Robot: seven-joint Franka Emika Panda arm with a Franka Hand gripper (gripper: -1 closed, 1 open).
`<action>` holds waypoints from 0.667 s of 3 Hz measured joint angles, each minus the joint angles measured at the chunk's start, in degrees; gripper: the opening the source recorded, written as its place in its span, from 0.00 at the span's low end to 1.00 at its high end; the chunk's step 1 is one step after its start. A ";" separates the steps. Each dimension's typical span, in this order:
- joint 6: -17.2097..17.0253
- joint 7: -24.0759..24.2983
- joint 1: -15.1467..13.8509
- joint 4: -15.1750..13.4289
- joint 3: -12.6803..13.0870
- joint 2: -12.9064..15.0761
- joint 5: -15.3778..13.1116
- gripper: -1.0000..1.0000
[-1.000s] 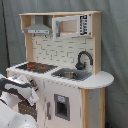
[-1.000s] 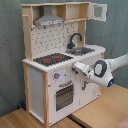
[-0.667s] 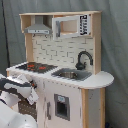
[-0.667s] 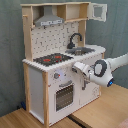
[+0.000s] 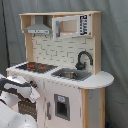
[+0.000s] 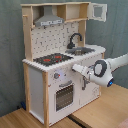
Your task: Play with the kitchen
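Note:
The kitchen (image 5: 65, 52) (image 6: 37, 75) is a tall white and light-wood toy, seen in both exterior views. It has a black-red hob (image 5: 34, 66) (image 6: 50, 59), a black faucet (image 5: 84, 59) (image 6: 75, 40) over a sink (image 5: 70, 75) (image 6: 82, 50), and a grey hood (image 5: 39, 29) (image 6: 49, 21). In the second exterior view my gripper (image 6: 76, 67) is held against the front panel, just right of a knob (image 6: 56, 76) and above the oven door (image 6: 64, 95). In the first exterior view the gripper (image 5: 33, 93) sits below the hob's front edge.
The kitchen stands on a wooden table (image 6: 102, 112) with a seam between two boards. A grey curtain (image 6: 10, 50) hangs behind. An upper cupboard door (image 6: 98, 11) stands open. My white arm (image 6: 112, 65) reaches in from the second exterior view's right.

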 joint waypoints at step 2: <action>-0.27 -14.01 -0.04 -0.07 0.18 -0.47 0.00 0.00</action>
